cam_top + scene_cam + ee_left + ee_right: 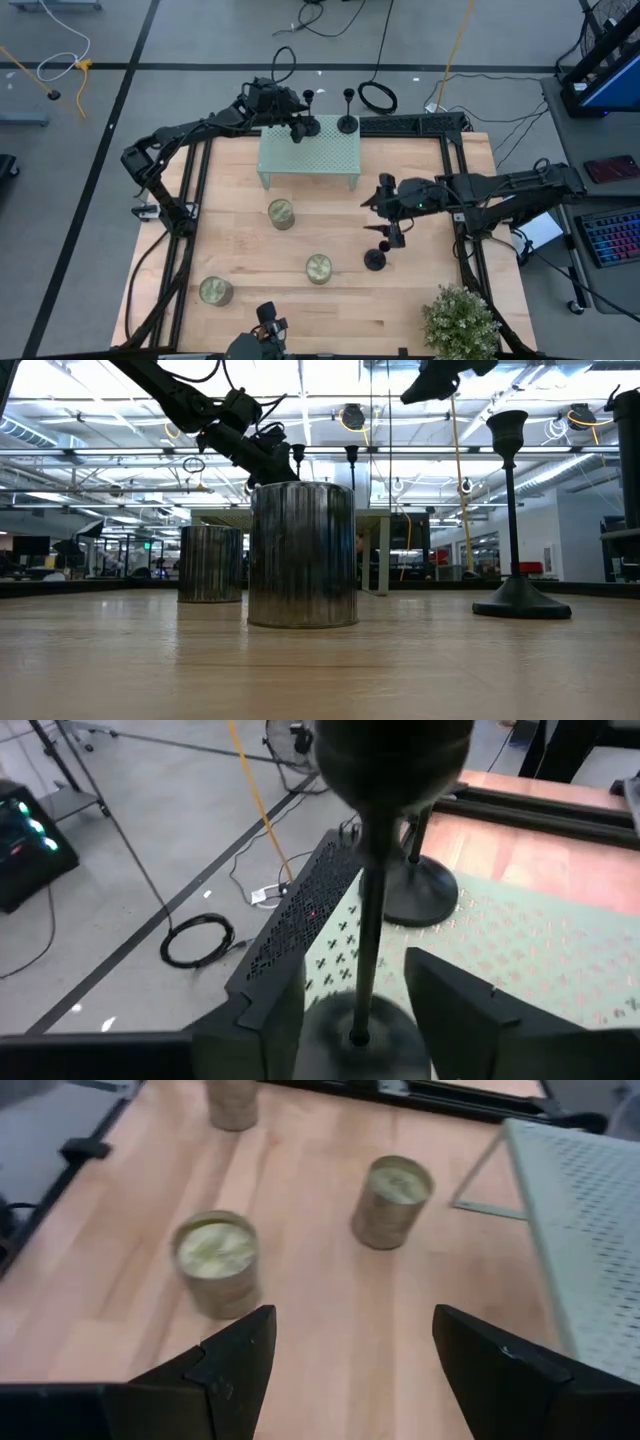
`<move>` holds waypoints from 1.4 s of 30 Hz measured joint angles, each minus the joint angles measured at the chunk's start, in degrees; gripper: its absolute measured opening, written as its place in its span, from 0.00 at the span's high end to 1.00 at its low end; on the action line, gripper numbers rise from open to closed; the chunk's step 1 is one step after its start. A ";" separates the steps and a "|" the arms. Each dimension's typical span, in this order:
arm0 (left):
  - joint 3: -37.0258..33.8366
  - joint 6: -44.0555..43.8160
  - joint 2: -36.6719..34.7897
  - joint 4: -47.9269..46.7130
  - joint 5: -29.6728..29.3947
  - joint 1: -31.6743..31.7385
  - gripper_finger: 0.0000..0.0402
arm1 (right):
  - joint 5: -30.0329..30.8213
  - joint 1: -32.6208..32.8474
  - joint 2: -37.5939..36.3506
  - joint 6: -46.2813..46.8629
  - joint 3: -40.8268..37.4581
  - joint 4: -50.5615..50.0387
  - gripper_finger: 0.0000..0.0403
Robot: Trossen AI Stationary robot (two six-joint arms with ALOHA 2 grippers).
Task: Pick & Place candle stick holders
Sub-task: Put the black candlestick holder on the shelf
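Three black candle stick holders show. One (347, 122) stands by its disc base on the far right corner of a pale green perforated shelf (320, 160). A second (306, 112) stands upright at the shelf's far edge, between the fingers of my left gripper (298, 128), and its stem (368, 920) rises between them. The third (375, 258) stands by its base on the wooden table. My right gripper (392, 232) hangs open and empty just above and to the far side of it, and shows high in the low view (440, 380). My left gripper is opening around the second holder's stem, above its disc base (355, 1020). The fingers come in roughly level from the table's left side. The holder stands upright; whether its base rests on the shelf or hangs just over it, I cannot tell.
Three round metal tins stand on the table (281, 213), (319, 268), (216, 291). A potted plant (462, 322) sits at the near right corner. A black frame (455, 150) borders the table. A small camera mount (265, 330) stands at the near edge.
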 joint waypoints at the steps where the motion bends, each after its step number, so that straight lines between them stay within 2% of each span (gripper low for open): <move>1: 0.00 0.52 -0.50 -0.38 -0.53 -0.14 0.52 | 0.00 0.85 0.00 0.59 0.00 -0.24 0.34; 9: 0.00 2.67 -6.99 -7.58 -1.01 -1.65 0.45 | 2.23 6.75 0.00 3.73 0.00 -1.82 0.34; 13: 0.00 2.51 -10.86 -12.70 -1.01 -2.29 0.46 | 4.79 9.27 0.00 6.69 0.00 -4.14 0.34; 18: 0.00 2.11 -15.95 -18.42 -0.99 -3.38 0.48 | 4.61 13.15 0.00 10.93 0.00 -7.25 0.34; 22: 0.00 1.27 -19.60 -21.16 -0.97 -4.22 0.51 | 5.21 16.49 -0.12 9.51 -1.27 -5.78 0.34; 27: 0.00 1.18 -22.77 -23.05 -0.98 -5.05 0.54 | 12.38 18.91 -1.55 9.21 -5.84 -4.39 0.34; 30: 0.00 1.05 -23.47 -23.04 -0.96 -5.50 0.54 | 15.30 19.41 -3.26 9.08 -9.46 -0.72 0.34; 37: -0.02 1.16 -23.22 -23.08 -0.96 -5.74 0.55 | 8.83 19.41 -8.39 9.33 -19.38 13.66 0.34; 42: -0.02 0.93 -23.12 -23.15 -0.95 -6.01 0.55 | 9.06 19.40 -11.71 6.02 -26.42 23.16 0.34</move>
